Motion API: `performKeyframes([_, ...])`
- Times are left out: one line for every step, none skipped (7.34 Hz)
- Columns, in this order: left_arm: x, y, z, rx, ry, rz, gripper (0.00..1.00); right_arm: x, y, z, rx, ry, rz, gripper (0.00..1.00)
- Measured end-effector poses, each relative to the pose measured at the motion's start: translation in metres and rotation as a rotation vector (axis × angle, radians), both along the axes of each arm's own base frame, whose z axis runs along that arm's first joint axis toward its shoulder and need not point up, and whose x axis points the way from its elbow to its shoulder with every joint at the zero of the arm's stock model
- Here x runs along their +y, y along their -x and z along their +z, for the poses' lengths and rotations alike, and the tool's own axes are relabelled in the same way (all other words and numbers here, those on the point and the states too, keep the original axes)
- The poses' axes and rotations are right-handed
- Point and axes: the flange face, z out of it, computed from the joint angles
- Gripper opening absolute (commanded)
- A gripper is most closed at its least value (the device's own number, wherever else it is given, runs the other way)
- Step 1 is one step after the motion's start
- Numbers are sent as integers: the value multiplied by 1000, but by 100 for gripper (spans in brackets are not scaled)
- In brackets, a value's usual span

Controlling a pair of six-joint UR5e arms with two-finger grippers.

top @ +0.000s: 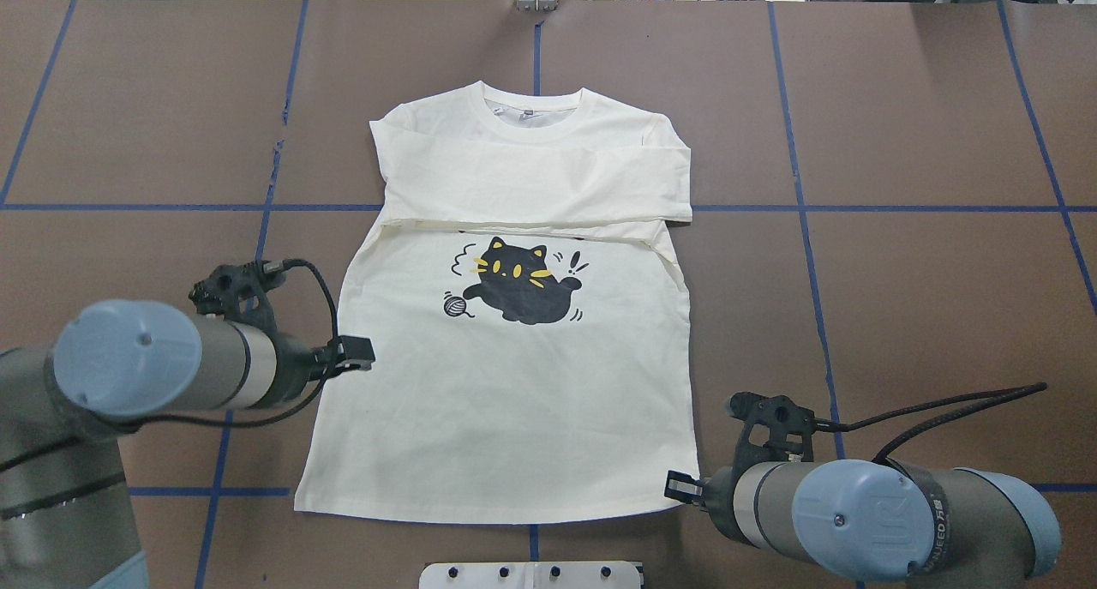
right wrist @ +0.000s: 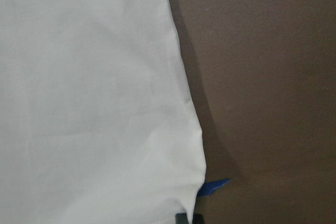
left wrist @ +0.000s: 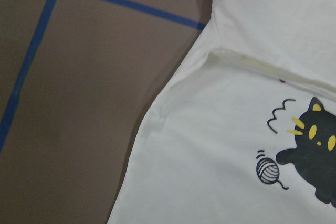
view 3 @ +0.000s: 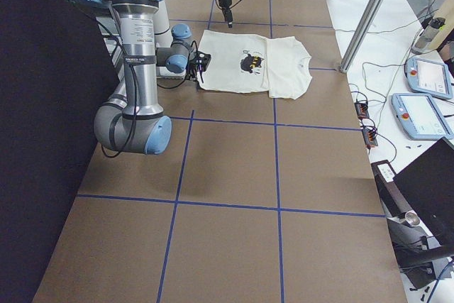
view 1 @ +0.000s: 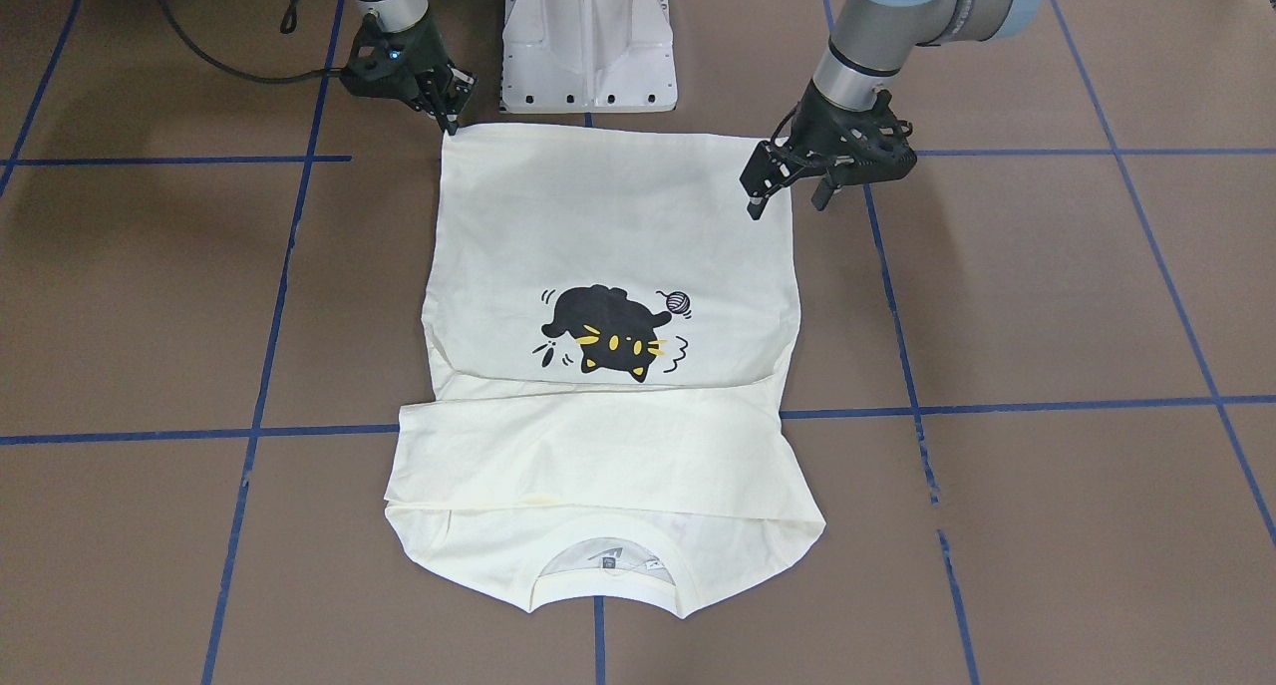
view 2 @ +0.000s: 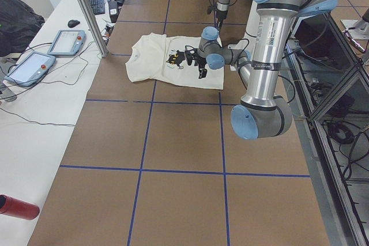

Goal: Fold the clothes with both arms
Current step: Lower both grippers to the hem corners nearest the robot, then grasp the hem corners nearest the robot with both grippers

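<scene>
T-shirt (top: 514, 417), a single cream-white one, lies flat and print-up on the brown surface (top: 900, 315), with its hem nearest the robot and its collar farthest away. At the near hem corner on the robot's right, the right claw (view 1: 449, 115) has its two fingers drawn together on the cloth, tips down at the very corner. The wrist view shows the dark fingertip right at the corner's end.

A little farther along, on the opposite side, the left claw (view 1: 788, 201) stands wide apart and holds nothing. It straddles the shirt's side edge, one finger over cloth and the other over bare surface. Whether it touches the cloth cannot be told.

Beyond both claws, mid-body, sits the black cat print (top: 523, 285) with yellow whiskers and a small yarn ball beside it. Just past that, the cloth is folded across the chest in one flat band. The collar (top: 531, 109) lies farthest.

There are two arms, two claws and one shirt.
</scene>
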Motion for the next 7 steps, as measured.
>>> performKeyframes([37, -13, 16, -24, 41, -8, 95, 0, -1, -4, -9, -3, 3, 0])
performKeyframes([71, -23, 23, -32, 81, -15, 93, -1, -2, -7, -16, -5, 6, 0])
performKeyframes([97, -29, 24, -30, 111, -12, 91, -2, -2, -9, -21, -6, 7, 0])
performKeyframes([114, -34, 26, -35, 126, -11, 90, -1, -2, -10, -24, -5, 6, 0])
performKeyframes([120, -36, 30, -43, 131, -12, 90, -1, -2, -11, -25, -4, 5, 0])
performKeyframes([121, -34, 36, -57, 129, -13, 90, -1, -2, -12, -26, -4, 5, 0])
performKeyframes([120, -31, 42, -71, 120, -10, 90, -2, -2, -12, -27, -4, 5, 0])
